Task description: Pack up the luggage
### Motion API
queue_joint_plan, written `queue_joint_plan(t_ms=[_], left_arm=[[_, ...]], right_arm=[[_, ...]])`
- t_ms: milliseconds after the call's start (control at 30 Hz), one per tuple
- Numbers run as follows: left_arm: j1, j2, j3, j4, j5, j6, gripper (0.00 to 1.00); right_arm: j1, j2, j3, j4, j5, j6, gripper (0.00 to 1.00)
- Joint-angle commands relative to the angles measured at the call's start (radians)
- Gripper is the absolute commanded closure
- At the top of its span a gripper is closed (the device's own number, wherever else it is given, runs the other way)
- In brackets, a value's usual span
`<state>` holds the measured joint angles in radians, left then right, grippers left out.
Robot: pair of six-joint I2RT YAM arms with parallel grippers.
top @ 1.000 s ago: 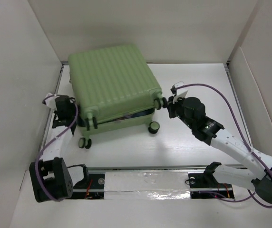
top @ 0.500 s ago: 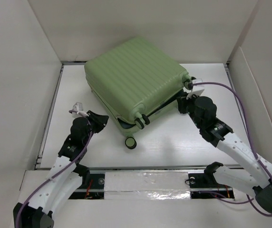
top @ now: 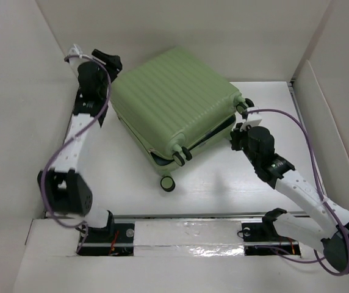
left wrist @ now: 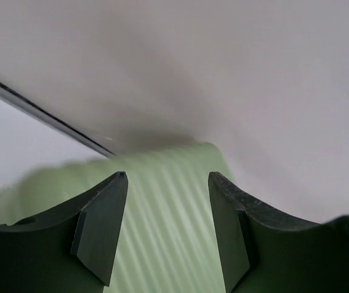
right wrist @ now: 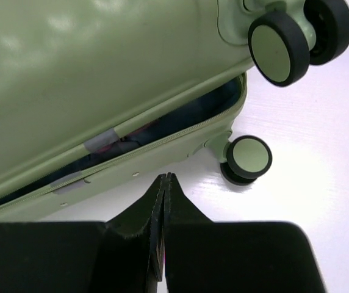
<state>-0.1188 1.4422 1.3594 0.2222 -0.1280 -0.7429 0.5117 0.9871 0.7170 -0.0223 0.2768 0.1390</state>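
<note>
While the luggage (top: 174, 101) lies flat on the white surface (top: 223, 189), turned at an angle towards the far left of the enclosure, its two light green shells are not fully together. A dark gap runs along the edge facing the right arm. In the right wrist view that gap (right wrist: 162, 131) shows dim bluish lining behind two grey patches on the rim. The ribbed upper shell faces up. Of the wheels, one (top: 168, 183) stands out at the near corner on the surface and another (top: 244, 105) sits at the right corner.

The left gripper (top: 108, 60) is raised at the far-left corner of the luggage, close to the white side wall (top: 52, 73). Seen from its own camera, the left gripper (left wrist: 165, 235) is spread wide, with a clear space between the two dark fingers (left wrist: 101, 226). Nothing sits in that space. The ribbed green shell (left wrist: 162, 207) shows through it, lower down and blurred, and whether a finger touches the shell cannot be told.

The right gripper (top: 238, 129) is just beside the gapped edge of the luggage, near the right corner wheel. In the right wrist view its fingers (right wrist: 173, 210) are pressed together into a single narrow point, with no object visibly held. That tip lies over the white surface, just short of the lower shell (right wrist: 132, 168) and below the seam. A black-rimmed wheel (right wrist: 248, 157) rests on the surface to the right of it, and a larger wheel (right wrist: 278, 49) hangs above at the upper shell's corner. Contact between tip and shell cannot be made out.
</note>
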Motion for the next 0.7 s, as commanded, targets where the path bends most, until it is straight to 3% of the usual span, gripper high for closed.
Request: queue_joint_plan(t_ms=[0, 133, 333, 667], left_arm=[[0.112, 0.206, 0.203, -0.092, 0.095, 0.062, 0.47], [0.206, 0.449, 0.505, -0.22, 0.23, 0.12, 0.47], [0.254, 0.731, 0.748, -0.262, 0.39, 0.152, 0.47], [0.274, 1.043, 1.04, -0.248, 0.576, 0.088, 0.49]], right_arm=[[-0.004, -0.012, -0.028, 0.059, -0.005, 0.024, 1.0], [-0.004, 0.039, -0.044, 0.07, -0.036, 0.039, 1.0], [0.005, 0.123, -0.057, 0.102, -0.028, 0.068, 1.0], [0.014, 0.265, -0.047, 0.168, -0.004, 0.103, 1.0]])
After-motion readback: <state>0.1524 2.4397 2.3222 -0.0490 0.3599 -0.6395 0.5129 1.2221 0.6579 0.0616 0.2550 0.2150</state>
